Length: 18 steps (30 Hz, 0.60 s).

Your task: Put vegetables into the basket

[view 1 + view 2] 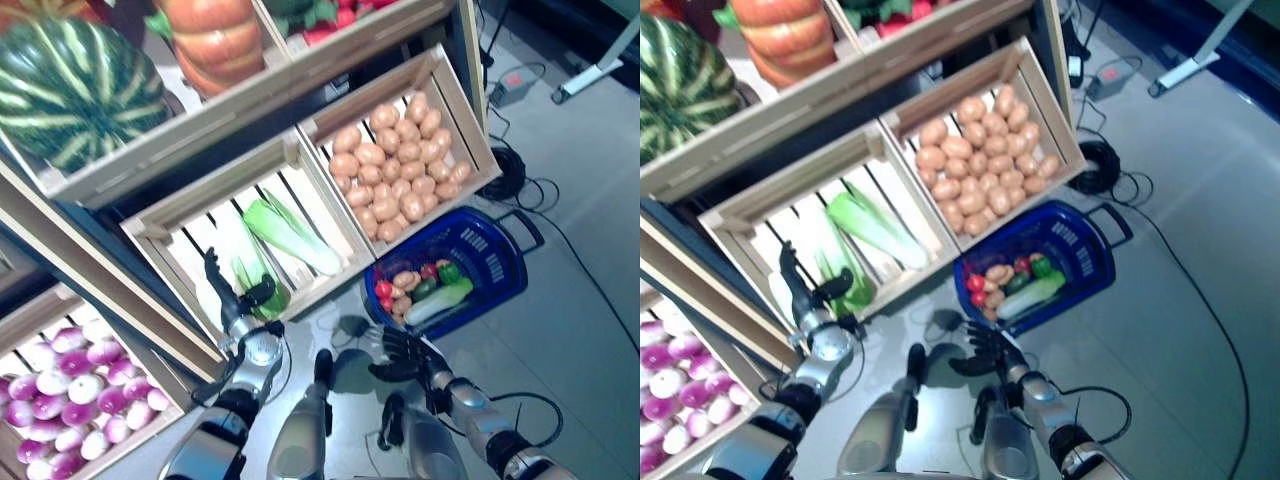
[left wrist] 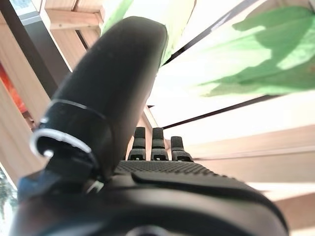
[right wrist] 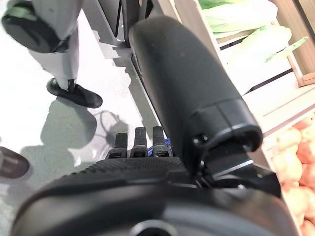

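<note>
My left hand (image 1: 232, 298) reached up over the front rim of the cabbage crate (image 1: 150, 232), fingers straight, holding nothing, beside the cabbages (image 1: 288, 232). Lower centre-right, my right hand (image 1: 405, 352) hung relaxed and empty above bare floor (image 1: 580, 330), near the basket (image 1: 500, 262) of vegetables (image 1: 425, 290).

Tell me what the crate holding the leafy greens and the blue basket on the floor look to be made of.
The pale slatted crate looks like unfinished light wood: flat boards with gaps between the floor slats and a matte, grainy face. The blue shopping basket looks like moulded plastic: uniform saturated colour, slotted walls and a slight sheen; its dark handle may be plastic too, though that is less clear.
</note>
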Tool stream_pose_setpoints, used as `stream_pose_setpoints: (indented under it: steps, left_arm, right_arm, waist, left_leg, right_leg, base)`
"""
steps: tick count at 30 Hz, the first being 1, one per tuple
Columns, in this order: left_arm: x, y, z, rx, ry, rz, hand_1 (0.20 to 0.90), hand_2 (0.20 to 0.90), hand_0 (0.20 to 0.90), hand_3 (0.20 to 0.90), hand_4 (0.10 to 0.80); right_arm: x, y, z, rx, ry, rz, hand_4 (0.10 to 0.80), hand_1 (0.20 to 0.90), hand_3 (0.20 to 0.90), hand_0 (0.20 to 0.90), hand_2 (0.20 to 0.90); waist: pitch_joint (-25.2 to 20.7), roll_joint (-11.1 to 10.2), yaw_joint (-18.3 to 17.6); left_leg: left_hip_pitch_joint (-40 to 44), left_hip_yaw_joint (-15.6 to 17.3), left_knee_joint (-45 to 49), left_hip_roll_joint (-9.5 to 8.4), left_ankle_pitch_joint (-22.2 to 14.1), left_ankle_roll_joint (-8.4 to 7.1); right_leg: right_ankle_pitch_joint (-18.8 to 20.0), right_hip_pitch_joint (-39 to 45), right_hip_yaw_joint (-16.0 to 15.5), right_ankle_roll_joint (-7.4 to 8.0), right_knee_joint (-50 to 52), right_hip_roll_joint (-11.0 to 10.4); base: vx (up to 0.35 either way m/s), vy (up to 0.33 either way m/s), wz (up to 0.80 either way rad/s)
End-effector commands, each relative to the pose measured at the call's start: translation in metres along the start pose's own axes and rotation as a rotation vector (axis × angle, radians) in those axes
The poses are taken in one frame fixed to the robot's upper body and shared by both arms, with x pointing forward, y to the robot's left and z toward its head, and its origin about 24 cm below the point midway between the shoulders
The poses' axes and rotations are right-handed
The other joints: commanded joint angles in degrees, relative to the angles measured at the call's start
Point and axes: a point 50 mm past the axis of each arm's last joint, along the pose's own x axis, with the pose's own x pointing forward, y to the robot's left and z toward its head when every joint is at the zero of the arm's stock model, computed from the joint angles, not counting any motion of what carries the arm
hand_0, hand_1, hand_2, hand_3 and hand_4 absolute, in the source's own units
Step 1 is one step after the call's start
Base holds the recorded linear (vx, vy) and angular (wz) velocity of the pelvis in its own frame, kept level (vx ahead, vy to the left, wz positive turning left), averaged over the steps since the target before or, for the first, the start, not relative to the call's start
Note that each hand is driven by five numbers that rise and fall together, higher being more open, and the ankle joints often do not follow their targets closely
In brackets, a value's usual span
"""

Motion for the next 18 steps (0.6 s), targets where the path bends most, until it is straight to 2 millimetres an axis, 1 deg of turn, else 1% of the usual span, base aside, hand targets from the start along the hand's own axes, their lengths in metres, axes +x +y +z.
stream_pose_setpoints:
  steps: [1, 2, 4, 5, 6, 7, 9, 10, 11, 14, 17, 18]
  left_arm:
    - [0.026, 0.016, 0.026, -0.098, -0.07, 0.162, 0.9, 0.9, 0.9, 0.9, 0.8]
    - [0.028, 0.016, 0.028, -0.107, -0.069, 0.165, 0.9, 0.9, 0.9, 0.9, 0.8]
    - [0.041, 0.02, 0.037, -0.186, -0.041, 0.163, 0.9, 0.9, 0.9, 0.9, 0.8]
    - [0.043, 0.02, 0.038, -0.203, -0.032, 0.162, 0.9, 0.9, 0.9, 0.9, 0.8]
    - [0.047, 0.021, 0.042, -0.237, -0.027, 0.147, 0.9, 0.9, 0.9, 0.9, 0.8]
    - [0.049, 0.022, 0.042, -0.254, -0.021, 0.142, 0.9, 0.9, 0.9, 0.9, 0.8]
    - [0.055, 0.025, 0.046, -0.287, -0.01, 0.155, 0.9, 0.9, 0.9, 0.9, 0.8]
    - [0.061, 0.03, 0.048, -0.304, 0.003, 0.179, 0.9, 0.9, 0.9, 0.9, 0.8]
    - [0.062, 0.031, 0.048, -0.308, 0.005, 0.184, 0.9, 0.9, 0.9, 0.9, 0.8]
    - [0.074, 0.044, 0.048, -0.331, 0.04, 0.263, 0.9, 0.9, 0.9, 0.9, 0.8]
    - [0.079, 0.048, 0.052, -0.354, 0.038, 0.269, 0.9, 0.9, 0.9, 0.9, 0.8]
    - [0.083, 0.05, 0.056, -0.367, 0.025, 0.263, 0.9, 0.9, 0.9, 0.9, 0.8]
  right_arm:
    - [-0.003, 0.009, 0.022, 0.035, -0.158, 0.019, 0.8, 0.9, 0.9, 0.9, 0.9]
    - [-0.003, 0.008, 0.024, 0.032, -0.162, 0.018, 0.8, 0.9, 0.9, 0.9, 0.9]
    - [-0.002, 0.007, 0.034, 0.02, -0.181, 0.014, 0.8, 0.9, 0.9, 0.9, 0.9]
    - [-0.001, 0.007, 0.035, 0.019, -0.184, 0.011, 0.8, 0.9, 0.9, 0.9, 0.9]
    - [-0.001, 0.007, 0.039, 0.016, -0.192, 0.007, 0.8, 0.9, 0.9, 0.9, 0.9]
    - [-0.001, 0.006, 0.04, 0.013, -0.193, 0.005, 0.8, 0.9, 0.9, 0.9, 0.9]
    - [0.0, 0.005, 0.045, 0.003, -0.2, 0.003, 0.8, 0.9, 0.9, 0.9, 0.9]
    - [0.0, 0.002, 0.048, -0.007, -0.205, 0.001, 0.8, 0.9, 0.9, 0.9, 0.9]
    - [0.0, 0.002, 0.048, -0.008, -0.205, 0.001, 0.8, 0.9, 0.9, 0.9, 0.9]
    - [0.0, -0.001, 0.052, -0.02, -0.207, -0.003, 0.8, 0.9, 0.9, 0.9, 0.9]
    - [-0.002, -0.004, 0.05, -0.026, -0.2, -0.006, 0.8, 0.9, 0.9, 0.9, 0.9]
    - [-0.003, -0.005, 0.048, -0.033, -0.198, -0.007, 0.8, 0.9, 0.9, 0.9, 0.9]
  waist:
    - [-0.54, -1.77, -1.73]
    - [-0.36, -1.85, -1.78]
    - [0.5, -2.18, -2.11]
    - [0.6, -2.23, -2.18]
    - [1.01, -2.36, -2.33]
    - [1.27, -2.51, -2.43]
    - [1.75, -2.59, -2.65]
    - [2.06, -2.68, -2.89]
    - [2.09, -2.69, -2.91]
    - [2.73, -2.83, -3.48]
    - [3.14, -2.98, -3.83]
    - [3.32, -3.03, -4.07]
  left_leg:
    - [-4.85, 1.23, 18.11, -0.25, -10.18, 0.94]
    - [-5.73, 1.29, 19.13, -0.28, -10.62, 1.08]
    - [-9.28, 1.74, 23.11, -0.16, -12.15, 1.66]
    - [-9.76, 1.75, 23.7, -0.16, -12.4, 1.79]
    - [-11.19, 1.69, 25.66, -0.07, -13.09, 1.8]
    - [-11.26, 1.54, 27.34, -0.17, -15.08, 1.58]
    - [-12.61, 1.71, 29.38, 0.21, -15.94, 1.67]
    - [-13.41, 1.92, 30.69, 0.58, -16.57, 1.72]
    - [-13.53, 1.96, 30.87, 0.63, -16.66, 1.72]
    - [-15.01, 2.6, 33.85, 1.57, -18.06, 1.8]
    - [-15.94, 2.7, 35.18, 1.86, -18.59, 1.91]
    - [-16.35, 2.79, 35.77, 2.03, -18.89, 2.05]
  right_leg:
    - [10.26, -5.34, 3.14, -1.26, -0.27, -0.66]
    - [9.9, -6.2, 3.37, -1.3, 0.82, -0.79]
    - [8.46, -9.84, 4.29, -1.56, 5.21, -1.02]
    - [8.24, -10.39, 4.38, -1.61, 5.9, -1.04]
    - [7.61, -11.66, 4.74, -1.68, 7.92, -0.97]
    - [5.93, -11.72, 5.25, -1.28, 9.41, -0.99]
    - [5.22, -13.13, 5.63, -1.29, 11.47, -1.06]
    - [4.77, -14.02, 5.84, -1.34, 12.66, -1.12]
    - [4.7, -14.14, 5.85, -1.35, 12.82, -1.13]
    - [3.55, -15.98, 6.1, -1.54, 15.86, -1.44]
    - [3.2, -16.86, 6.58, -1.69, 16.86, -1.28]
    - [3.02, -17.38, 6.79, -1.74, 17.42, -1.25]
  base:
    - [-0.096, 0.078, -0.27]
    - [-0.109, 0.075, -0.23]
    - [-0.123, 0.069, -0.17]
    - [-0.103, 0.058, -0.09]
    - [0.003, 0.04, -0.01]
    - [-0.01, 0.054, 0.03]
    - [-0.022, 0.057, -0.01]
    - [-0.034, 0.05, -0.04]
    - [-0.038, 0.076, -0.01]
    - [-0.016, 0.078, -0.02]
    - [-0.007, 0.058, -0.11]
    - [0.004, 0.064, -0.05]
